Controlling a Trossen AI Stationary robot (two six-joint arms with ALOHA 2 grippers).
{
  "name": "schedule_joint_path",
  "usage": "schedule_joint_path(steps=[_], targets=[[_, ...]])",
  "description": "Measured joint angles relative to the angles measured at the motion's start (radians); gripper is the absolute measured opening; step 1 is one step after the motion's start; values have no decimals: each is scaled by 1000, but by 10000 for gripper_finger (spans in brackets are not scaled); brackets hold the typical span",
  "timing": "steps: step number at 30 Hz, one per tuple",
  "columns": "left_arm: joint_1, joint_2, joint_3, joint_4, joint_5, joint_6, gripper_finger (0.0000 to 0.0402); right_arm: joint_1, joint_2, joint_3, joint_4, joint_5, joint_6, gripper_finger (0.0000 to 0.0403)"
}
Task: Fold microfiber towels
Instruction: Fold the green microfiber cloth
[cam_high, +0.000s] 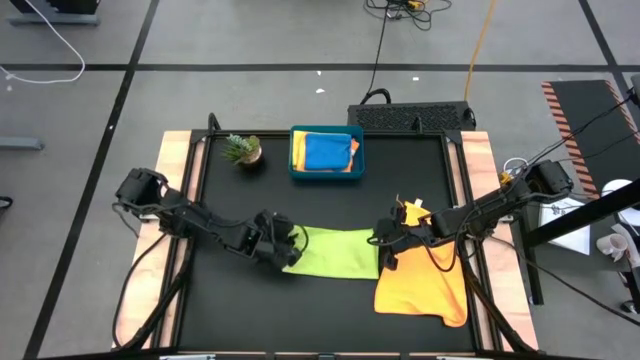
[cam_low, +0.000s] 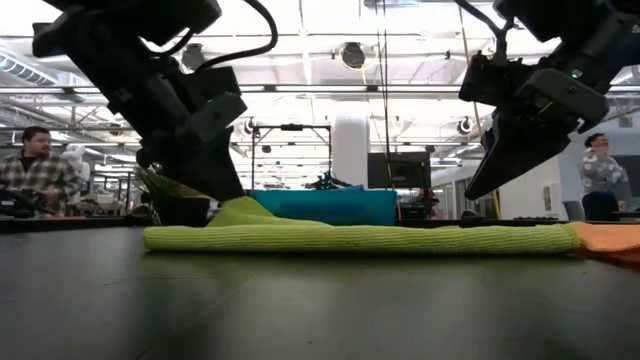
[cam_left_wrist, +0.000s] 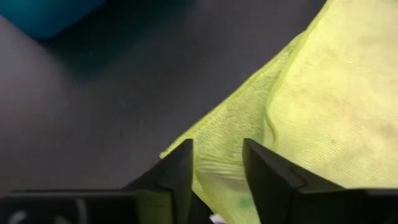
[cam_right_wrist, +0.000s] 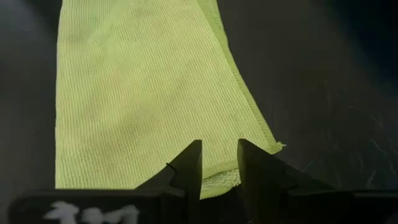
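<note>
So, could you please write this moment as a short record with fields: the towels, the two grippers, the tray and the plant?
lime green towel: folded, flat on the table's front middle
orange towel: spread beside the lime green towel's right end
left gripper: at the lime towel's left end, fingers apart
right gripper: at its right end, fingers apart
teal tray: at the back, holding a blue towel on other towels
plant: left of the tray

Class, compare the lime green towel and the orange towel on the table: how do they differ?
The lime green towel lies folded into a neat, flat strip between both arms; the orange towel lies looser, with a turned-up corner. The green one sits mid-table; the orange one sits nearer the right edge, partly under the right arm. Both are soft cloths, and their edges meet.
</note>
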Motion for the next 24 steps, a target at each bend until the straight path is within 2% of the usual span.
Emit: schedule_joint_path(steps=[7,15,24], targets=[[28,-52,7,2,2,30,194,3,-5,0,15,-1,-48,95],[-27,-98,9,1,3,32,198,10,-8,-1,31,-25,-74,95],[-18,6,7,-10,-1,-27,198,8,-3,-1,47,-22,-102,95]])
